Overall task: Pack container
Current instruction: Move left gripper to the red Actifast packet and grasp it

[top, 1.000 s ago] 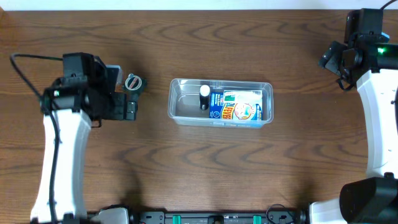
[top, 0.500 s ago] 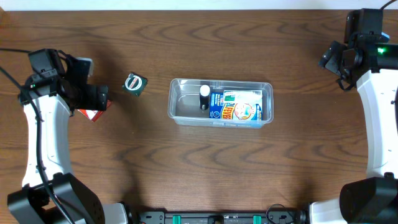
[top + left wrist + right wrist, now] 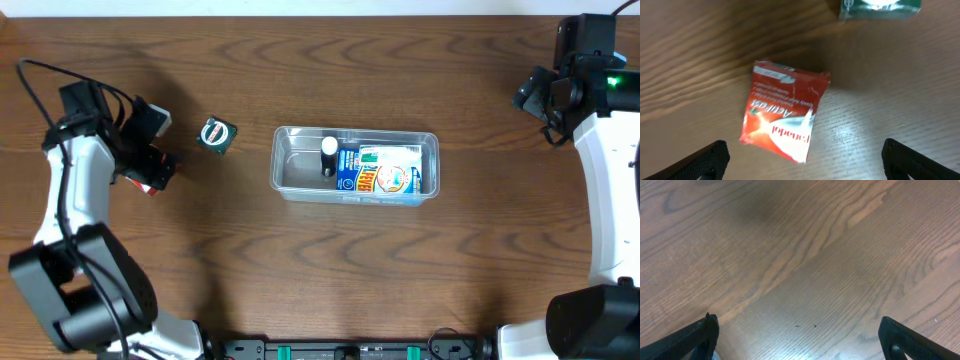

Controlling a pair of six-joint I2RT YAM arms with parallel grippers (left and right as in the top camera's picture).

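Observation:
The clear plastic container (image 3: 283, 181) sits at the table's middle and holds a blue and white packet (image 3: 385, 170) and a small black bottle with a white cap (image 3: 328, 156). A red and white sachet (image 3: 782, 115) lies flat on the wood under my left gripper (image 3: 802, 160), which is open and empty above it; it also shows in the overhead view (image 3: 146, 183), mostly hidden by the arm. A small green box (image 3: 216, 134) lies between the sachet and the container; it also shows in the left wrist view (image 3: 879, 8). My right gripper (image 3: 799, 340) is open and empty over bare wood at the far right.
The left arm's cable (image 3: 40, 85) loops over the table's left side. The right arm (image 3: 610, 180) runs along the right edge. The table's far edge (image 3: 300, 14) is close behind the right gripper.
My left arm swung from beside the green box out to the table's left and turned over the red sachet. The sachet, box, container and right arm stayed put.

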